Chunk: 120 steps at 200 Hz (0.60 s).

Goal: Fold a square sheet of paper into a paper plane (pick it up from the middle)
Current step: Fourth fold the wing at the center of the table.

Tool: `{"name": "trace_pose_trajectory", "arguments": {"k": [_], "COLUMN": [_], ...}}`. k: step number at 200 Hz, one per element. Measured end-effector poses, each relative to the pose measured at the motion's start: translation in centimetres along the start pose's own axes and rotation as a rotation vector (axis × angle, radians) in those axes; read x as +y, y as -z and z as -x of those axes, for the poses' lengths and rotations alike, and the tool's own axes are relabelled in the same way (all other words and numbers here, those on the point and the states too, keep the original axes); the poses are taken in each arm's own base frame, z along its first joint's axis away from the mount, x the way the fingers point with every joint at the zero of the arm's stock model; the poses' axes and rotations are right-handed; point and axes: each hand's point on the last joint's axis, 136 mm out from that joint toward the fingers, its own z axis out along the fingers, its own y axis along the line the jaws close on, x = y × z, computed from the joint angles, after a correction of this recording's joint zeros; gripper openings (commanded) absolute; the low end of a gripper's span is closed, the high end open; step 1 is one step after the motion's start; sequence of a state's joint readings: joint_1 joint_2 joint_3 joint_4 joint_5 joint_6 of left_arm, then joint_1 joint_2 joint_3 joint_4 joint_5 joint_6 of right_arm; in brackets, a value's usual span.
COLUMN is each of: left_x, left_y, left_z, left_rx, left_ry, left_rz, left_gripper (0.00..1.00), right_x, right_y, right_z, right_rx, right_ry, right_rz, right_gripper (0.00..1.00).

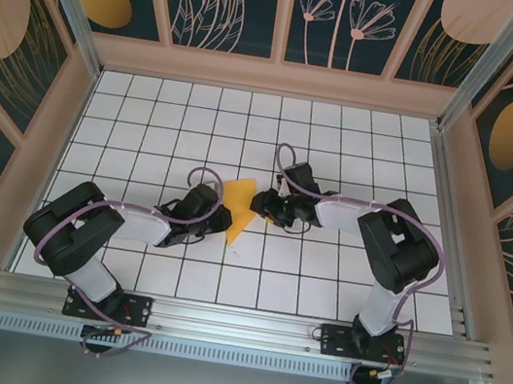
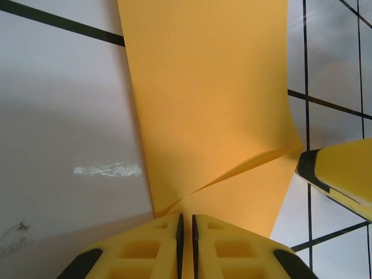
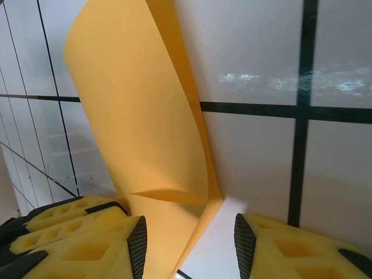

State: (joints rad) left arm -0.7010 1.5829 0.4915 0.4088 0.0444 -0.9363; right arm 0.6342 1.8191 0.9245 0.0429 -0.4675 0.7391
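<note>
Creased orange-yellow square paper sheet (image 1: 239,211) lies partly curled up on the white tiled worktop (image 1: 344,138). Left hand (image 2: 186,224) is slightly open at the sheet's edge. Right hand (image 3: 189,232) is at the sheet's opposite side, fingers apart, paper edge between them.

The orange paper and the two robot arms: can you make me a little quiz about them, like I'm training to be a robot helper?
1. True or false: the square sheet of paper lies completely flat on the table.
2. The right gripper has its jaws: A) squeezed shut, B) open, with the paper's edge between them, C) holding a pencil.
3. Fill in: the jaws only slightly apart over the paper belong to the ____ gripper.

Key
1. False. The paper bends and curls upward.
2. B.
3. Left: the left gripper is only slightly open over the paper.
</note>
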Motion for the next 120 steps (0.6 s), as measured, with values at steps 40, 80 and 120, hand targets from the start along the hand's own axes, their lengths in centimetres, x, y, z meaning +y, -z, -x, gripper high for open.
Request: {"name": "trace_pose_trajectory", "arguments": {"k": [40,80,120], "left_x": [0.0,0.0,0.0], "left_y": [0.0,0.0,0.0], "left_z": [0.0,0.0,0.0], "left_rx": [0.0,0.003,0.003], "left_ry": [0.002,0.002,0.002], "left_rz": [-0.005,-0.006,-0.006], "left_gripper": [0.16,0.16,0.16], "right_x": [0.7,1.3,2.2], "right_y": [-0.5,-0.4,-0.4], "right_z": [0.0,-0.1,-0.5], "right_rx": [0.01,0.021,0.045], "right_ry": [0.013,0.018,0.028], "right_rz": [0.01,0.028,0.077], "right_gripper": [0.41,0.37,0.35]}}
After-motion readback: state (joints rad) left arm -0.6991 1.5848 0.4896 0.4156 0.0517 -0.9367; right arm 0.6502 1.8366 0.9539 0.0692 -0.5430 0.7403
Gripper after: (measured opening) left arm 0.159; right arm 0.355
